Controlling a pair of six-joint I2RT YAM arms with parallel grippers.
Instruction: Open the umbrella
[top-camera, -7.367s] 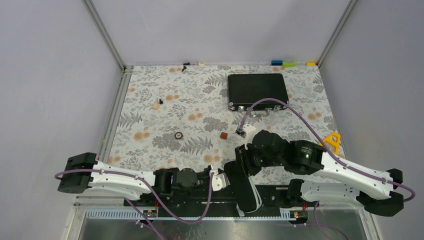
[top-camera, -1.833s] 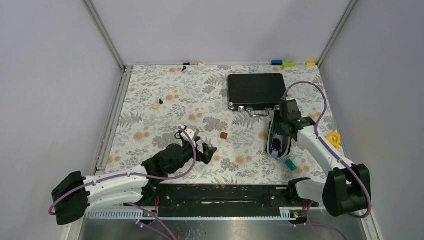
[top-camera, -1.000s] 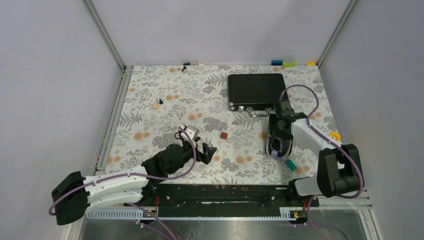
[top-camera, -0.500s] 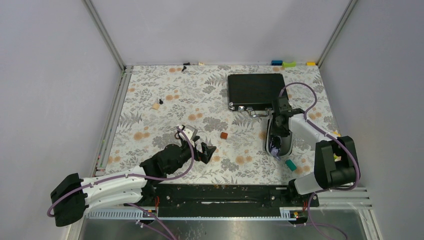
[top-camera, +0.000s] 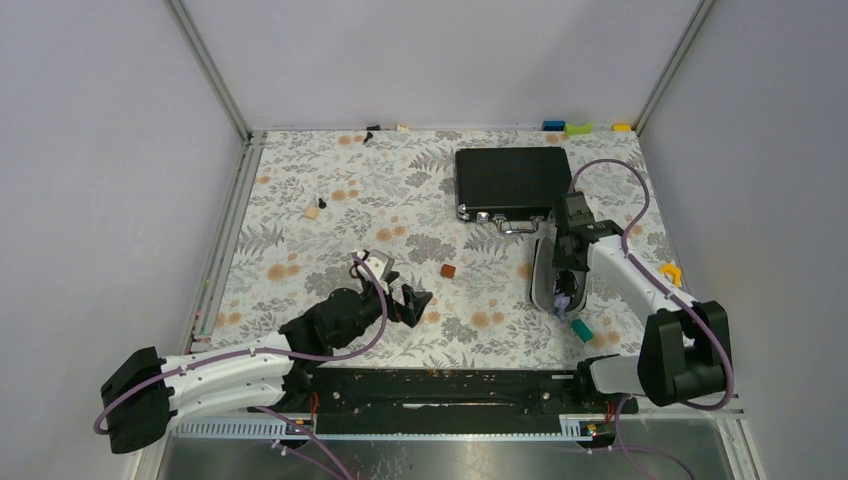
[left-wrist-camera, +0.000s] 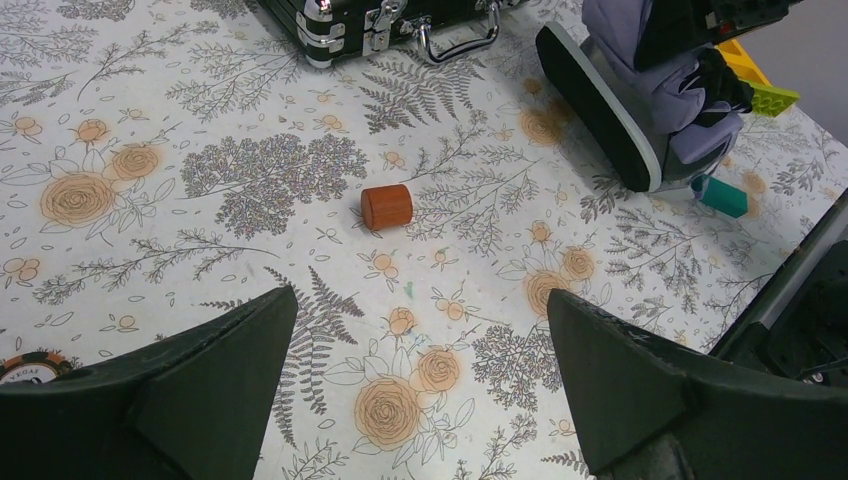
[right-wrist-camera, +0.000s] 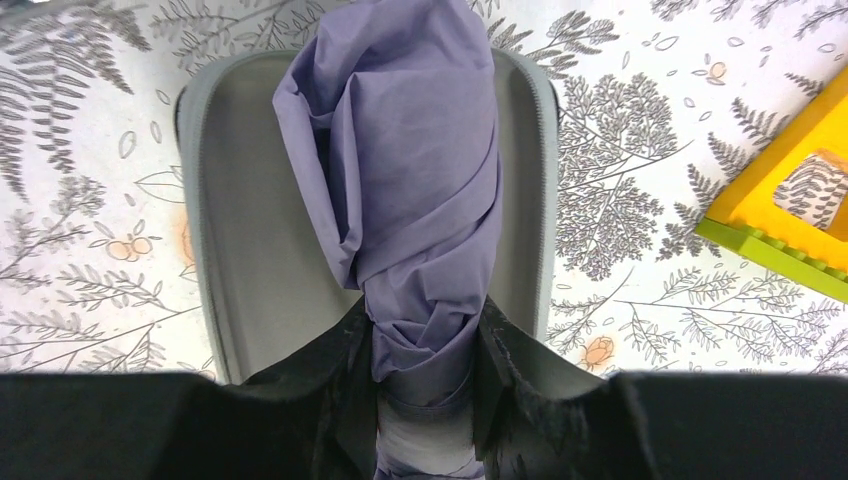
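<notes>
The umbrella (right-wrist-camera: 410, 170) is folded into a lavender bundle of twisted fabric, lying lengthwise in the grey inside of an open oval case (right-wrist-camera: 250, 250). My right gripper (right-wrist-camera: 425, 340) is shut on the bundle's near end, one black finger pressed against each side. From above, the right gripper (top-camera: 567, 262) sits over the case (top-camera: 543, 278) at the right of the table, and a bit of lavender umbrella (top-camera: 562, 298) shows under it. My left gripper (left-wrist-camera: 420, 330) hangs open over the flowered cloth with nothing between its fingers. In its view the umbrella (left-wrist-camera: 650, 90) lies far right.
A flat black briefcase (top-camera: 512, 180) lies behind the case. A small brown cylinder (top-camera: 449, 271) stands between the two arms. A teal block (top-camera: 581, 329) lies just in front of the case, and a yellow piece (top-camera: 669, 272) to its right. Small bits lie at the far left.
My right gripper has closed on the folded umbrella, and its wrist has moved a long way across and down, so more of the case's grey inside shows. The left arm has moved away and its gripper has opened.
</notes>
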